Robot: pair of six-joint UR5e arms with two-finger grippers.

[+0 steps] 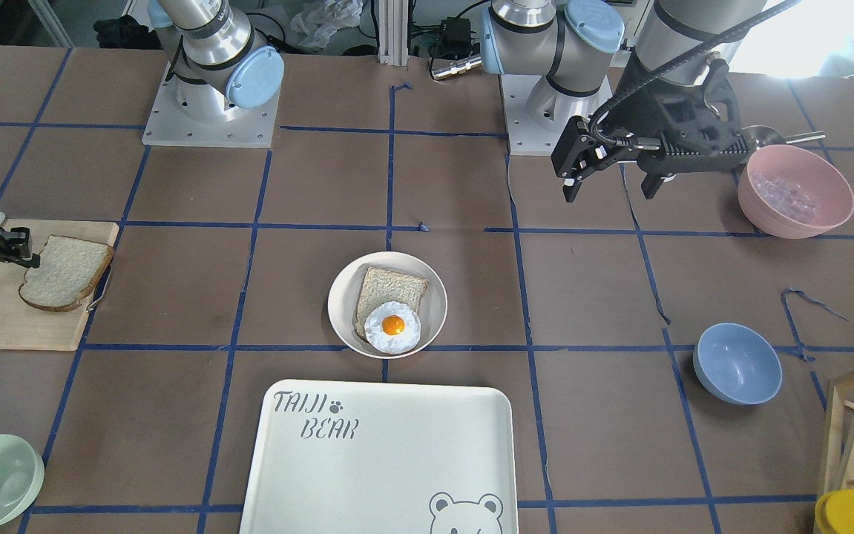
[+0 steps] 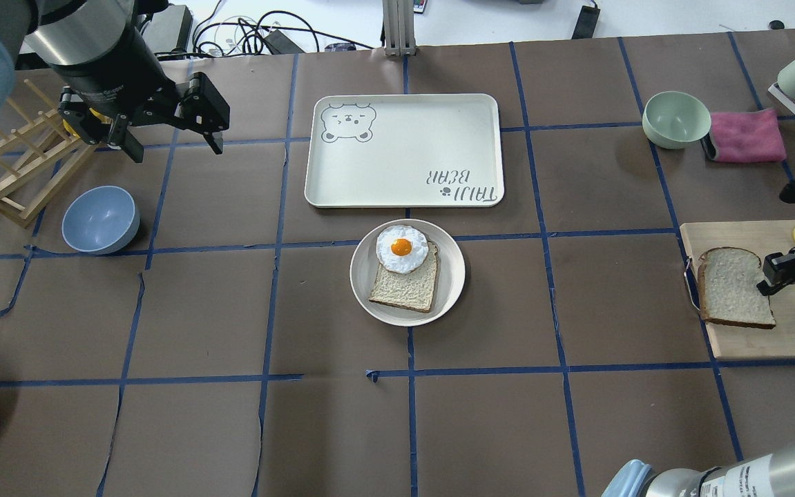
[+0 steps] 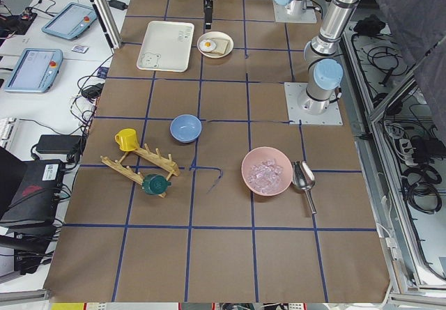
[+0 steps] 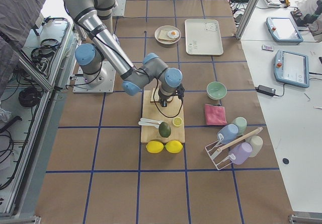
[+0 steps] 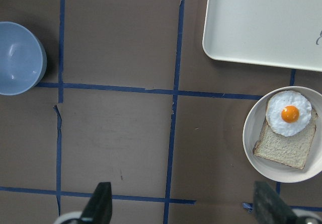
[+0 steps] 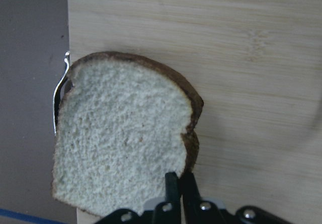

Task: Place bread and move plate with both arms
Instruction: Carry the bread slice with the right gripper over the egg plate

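Note:
The bread (image 1: 63, 274) (image 2: 732, 283) is a thick pale slice with brown crust. It lies on a wooden cutting board (image 2: 784, 338) at the table's right end. My right gripper (image 2: 767, 284) (image 1: 30, 261) is shut on the bread's crust edge, and the right wrist view shows the fingers (image 6: 172, 183) pinched together on the bread (image 6: 121, 138). The round cream plate (image 2: 362, 276) (image 1: 341, 297) sits mid-table and holds a thinner tan slice with a fried egg (image 2: 402, 247). My left gripper (image 2: 169, 134) (image 1: 612, 189) (image 5: 183, 209) is open and empty, high above the table's left side.
The TAIJI BEAR tray (image 2: 404, 148) lies just beyond the plate. A blue bowl (image 2: 100, 219) and a wooden rack (image 2: 10, 172) stand at the left. A green bowl (image 2: 677, 119) and a pink cloth (image 2: 746, 134) are at the far right. A pink bowl (image 1: 795, 191) is near the left arm's base.

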